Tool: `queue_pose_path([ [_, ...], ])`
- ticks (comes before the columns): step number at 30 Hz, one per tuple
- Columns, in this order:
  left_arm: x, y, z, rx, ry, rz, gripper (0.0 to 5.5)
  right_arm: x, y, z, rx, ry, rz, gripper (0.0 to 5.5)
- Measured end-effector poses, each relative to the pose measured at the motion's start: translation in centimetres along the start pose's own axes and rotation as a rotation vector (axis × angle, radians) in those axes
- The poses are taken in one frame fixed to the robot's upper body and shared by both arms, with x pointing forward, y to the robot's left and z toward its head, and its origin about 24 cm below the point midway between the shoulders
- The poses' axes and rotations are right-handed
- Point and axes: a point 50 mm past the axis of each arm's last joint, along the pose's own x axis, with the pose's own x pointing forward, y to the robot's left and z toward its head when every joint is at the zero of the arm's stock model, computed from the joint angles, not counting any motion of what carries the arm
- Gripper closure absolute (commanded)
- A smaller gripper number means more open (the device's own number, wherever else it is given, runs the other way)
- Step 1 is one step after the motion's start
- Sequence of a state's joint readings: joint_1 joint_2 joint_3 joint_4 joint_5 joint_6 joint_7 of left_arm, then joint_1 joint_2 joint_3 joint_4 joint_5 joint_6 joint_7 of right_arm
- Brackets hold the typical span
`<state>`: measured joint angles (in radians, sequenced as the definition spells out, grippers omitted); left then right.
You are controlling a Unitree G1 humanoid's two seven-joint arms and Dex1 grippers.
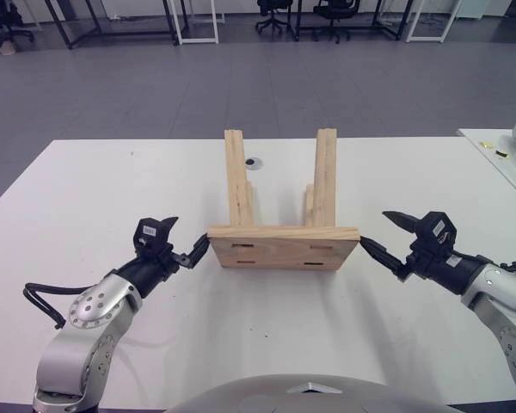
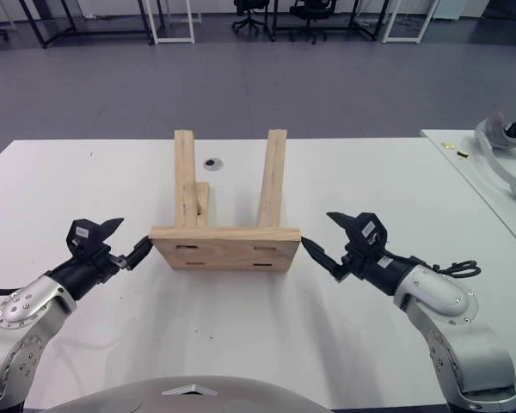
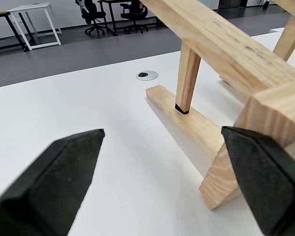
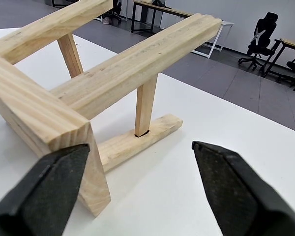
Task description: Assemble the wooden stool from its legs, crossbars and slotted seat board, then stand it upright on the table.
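The wooden stool lies on its side mid-table, its slotted seat board (image 1: 284,247) standing on edge and facing me. Its legs (image 1: 236,176) (image 1: 325,176) point away from me, joined by short crossbars (image 3: 188,73). My left gripper (image 1: 191,230) is open at the board's left end, one finger (image 3: 260,172) right at the board's edge (image 3: 270,118). My right gripper (image 1: 373,227) is open at the board's right end, one finger (image 4: 54,187) close beside the board's corner (image 4: 44,118). Nothing is clamped between either pair of fingers.
A round cable grommet (image 1: 254,163) sits in the white table (image 1: 86,198) behind the stool. A second table with a white headset (image 2: 507,146) stands at the right. Bare tabletop lies on both sides of the stool and in front of it.
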<state>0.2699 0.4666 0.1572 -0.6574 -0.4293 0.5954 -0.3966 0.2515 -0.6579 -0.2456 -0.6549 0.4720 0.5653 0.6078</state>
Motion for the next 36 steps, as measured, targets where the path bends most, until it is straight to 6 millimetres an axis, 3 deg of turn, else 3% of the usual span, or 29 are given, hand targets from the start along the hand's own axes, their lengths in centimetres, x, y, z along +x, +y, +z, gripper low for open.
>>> queue_pose_path([
  [3, -0.3, 1.2, -0.1, 0.041, -0.007, -0.035, 1.09, -0.2, -0.7, -0.4, -0.023, 0.014, 0.007, 1.57],
  [5, -1.7, 4.4, -1.0, 0.098, 0.067, 0.01, 1.09, -1.5, -1.7, -1.4, -0.036, 0.102, -0.001, 1.57],
  [7, -2.9, 6.1, -1.7, 0.14, 0.138, -0.018, 1.09, -2.3, -1.6, -2.0, -0.039, 0.162, 0.07, 1.57],
  [9, -3.0, 5.1, -1.8, 0.08, 0.134, -0.204, 1.28, -2.0, -0.5, -2.4, 0.0, 0.174, 0.2, 1.57],
  [12, -1.0, 2.8, -1.4, 0.009, 0.095, -0.503, 1.8, 0.3, -0.5, -2.6, 0.044, 0.139, 0.343, 1.77],
  [17, 3.8, 1.4, 0.1, 0.043, 0.004, -0.672, 2.57, 4.4, -0.2, -3.3, -0.053, 0.16, 0.516, 2.62],
  [24, 2.9, 0.8, -0.2, 0.082, 0.052, -0.841, 3.46, 3.8, -0.4, -2.7, -0.05, 0.187, 0.665, 3.82],
  [28, 2.8, 1.7, 0.6, 0.107, 0.07, -0.904, 3.59, 3.9, -0.6, -1.6, 0.001, 0.176, 0.749, 3.91],
  [31, 2.7, 2.1, 3.7, 0.043, 0.052, -0.967, 3.73, 3.1, -1.5, 0.8, 0.116, 0.147, 0.813, 3.96],
  [33, 2.5, 2.6, 6.1, -0.065, 0.049, -1.006, 3.77, 2.4, -2.3, 3.2, 0.216, 0.113, 0.861, 4.02],
  [36, 2.6, 3.2, 8.3, -0.256, 0.028, -1.055, 3.82, 2.1, -3.2, 5.2, 0.362, 0.064, 0.925, 4.09],
])
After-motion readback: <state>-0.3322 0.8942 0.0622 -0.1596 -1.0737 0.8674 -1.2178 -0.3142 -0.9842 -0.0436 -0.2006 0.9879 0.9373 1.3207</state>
